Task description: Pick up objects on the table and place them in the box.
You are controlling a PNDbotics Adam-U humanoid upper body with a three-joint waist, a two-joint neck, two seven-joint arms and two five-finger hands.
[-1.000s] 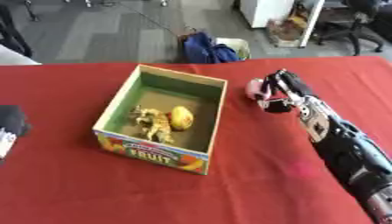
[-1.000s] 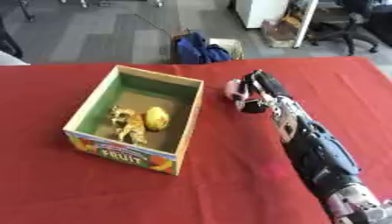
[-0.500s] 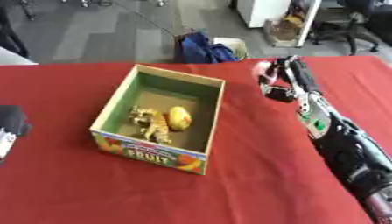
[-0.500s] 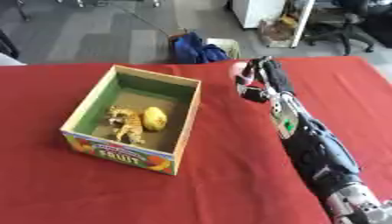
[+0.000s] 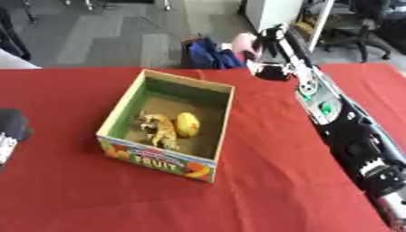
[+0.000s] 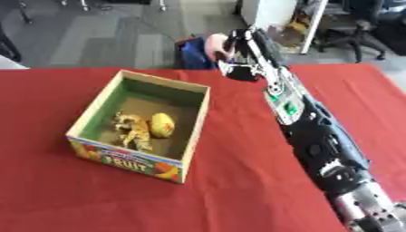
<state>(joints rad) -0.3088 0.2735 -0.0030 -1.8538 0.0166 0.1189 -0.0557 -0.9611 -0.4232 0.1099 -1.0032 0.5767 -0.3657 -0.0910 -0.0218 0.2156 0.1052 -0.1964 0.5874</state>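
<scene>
Gripping a pale pink rounded object [image 5: 242, 42] in curled fingers, right hand [image 5: 268, 50] is hovering raised, open cardboard fruit box [image 5: 202, 159] below-left, left hand [image 5: 9, 136] idling far left.

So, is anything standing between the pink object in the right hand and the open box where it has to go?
Nothing visible does. The right hand holds the pink object in its fingers, up beyond the far right corner of the box. The box's top is open; inside lie only a yellow fruit and a toy animal.
</scene>
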